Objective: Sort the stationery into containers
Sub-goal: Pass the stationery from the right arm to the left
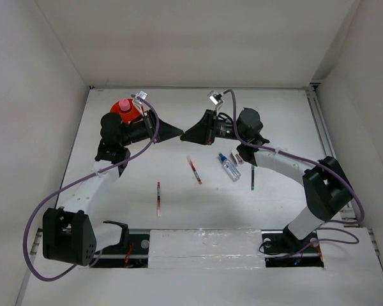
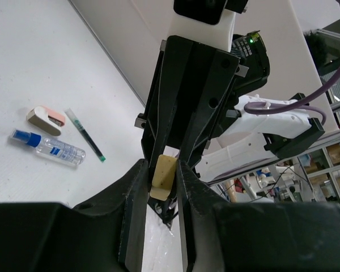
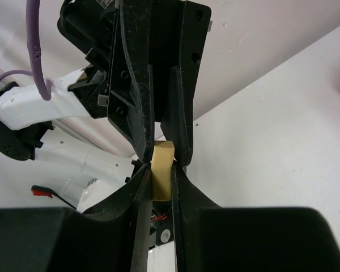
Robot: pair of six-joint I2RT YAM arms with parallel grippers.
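My two grippers meet tip to tip above the middle of the table, the left gripper (image 1: 178, 132) facing the right gripper (image 1: 184, 135). A tan eraser (image 2: 162, 177) sits between both pairs of jaws. In the left wrist view my left gripper (image 2: 161, 164) is closed on its near end, and the right gripper's fingers pinch its far end. The right wrist view shows the same eraser (image 3: 162, 170) held in my right gripper (image 3: 161, 166). The orange cup (image 1: 129, 113) stands at the back left, behind the left arm, with something pinkish in it.
On the table lie two red-white pens (image 1: 194, 169) (image 1: 158, 198), a clear blue-capped bottle (image 1: 228, 166), a dark green pen (image 1: 252, 176) and a small white and pink block (image 1: 237, 157). White walls close in the table on three sides.
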